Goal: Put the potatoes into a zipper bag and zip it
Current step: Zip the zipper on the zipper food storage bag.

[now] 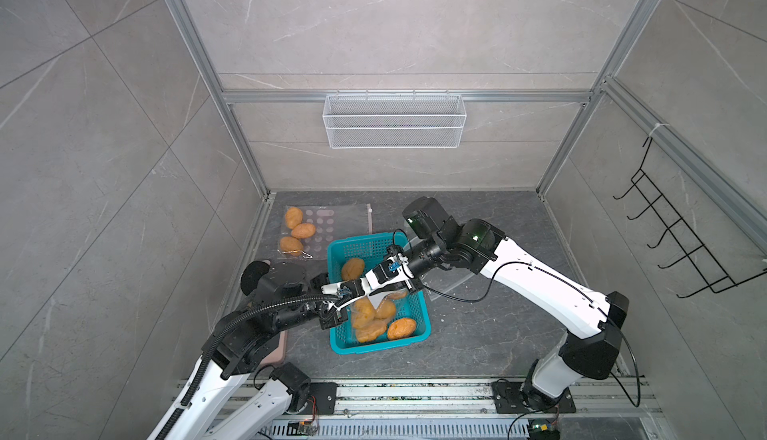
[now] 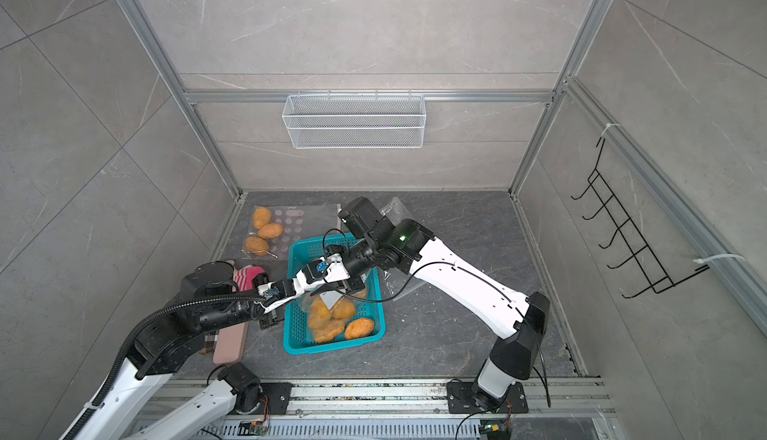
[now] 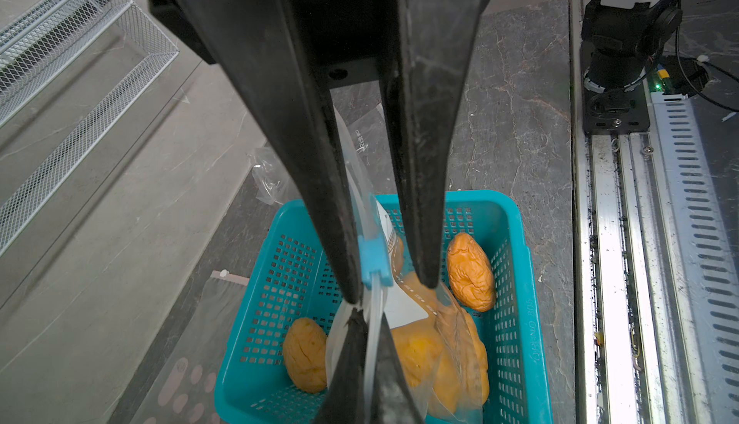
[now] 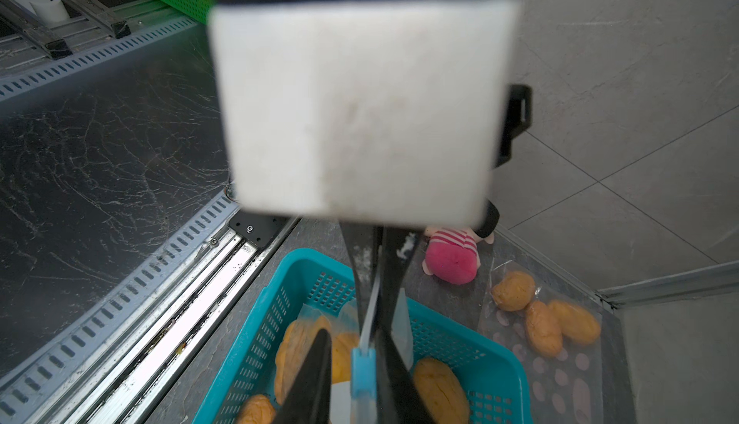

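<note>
My left claw [image 3: 368, 312] was clamped tight on the zip strip of the zipper bag [image 3: 406, 306], which hung in the teal basket [image 3: 520, 282] with potatoes [image 3: 416, 358] inside. My right claw [image 3: 390, 288] stood slightly apart around the blue slider [image 3: 374, 258]. Three more potatoes [image 1: 294, 230] lay by the tabletop's [image 1: 477, 334] far left corner.

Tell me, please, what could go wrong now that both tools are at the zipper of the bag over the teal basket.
1. The right tool is open around the blue slider, which touches only one finger; closing could push it aside.
2. The left tool pinches only the thin zip strip of the zipper bag; pulling the slider could tear it free and drop the bagged potatoes.
3. Two loose potatoes in the basket may get left out.
</note>
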Robot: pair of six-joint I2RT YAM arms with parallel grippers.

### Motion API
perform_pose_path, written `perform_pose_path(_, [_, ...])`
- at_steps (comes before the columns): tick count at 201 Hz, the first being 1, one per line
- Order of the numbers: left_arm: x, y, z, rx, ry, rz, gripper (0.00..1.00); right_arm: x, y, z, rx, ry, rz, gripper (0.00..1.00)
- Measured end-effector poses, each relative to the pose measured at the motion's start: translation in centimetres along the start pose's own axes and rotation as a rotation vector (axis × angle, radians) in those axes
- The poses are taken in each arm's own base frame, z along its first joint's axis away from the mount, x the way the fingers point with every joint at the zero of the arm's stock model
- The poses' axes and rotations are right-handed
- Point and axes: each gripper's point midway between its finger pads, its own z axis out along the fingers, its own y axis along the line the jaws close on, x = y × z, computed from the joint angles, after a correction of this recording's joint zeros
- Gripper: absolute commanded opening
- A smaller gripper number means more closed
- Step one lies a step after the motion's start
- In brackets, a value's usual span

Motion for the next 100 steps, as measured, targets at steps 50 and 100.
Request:
perform_pose_path(50, [0.00, 0.01, 0.00, 0.000, 0.000, -0.001, 0.00, 0.37, -0.14, 0.18, 0.003, 0.013, 0.004, 0.18])
perform_pose_path(100, [0.02, 0.04, 0.00, -0.002, 0.001, -0.001, 0.00, 0.40, -0.20, 0.17, 0.006, 0.015, 0.003, 0.13])
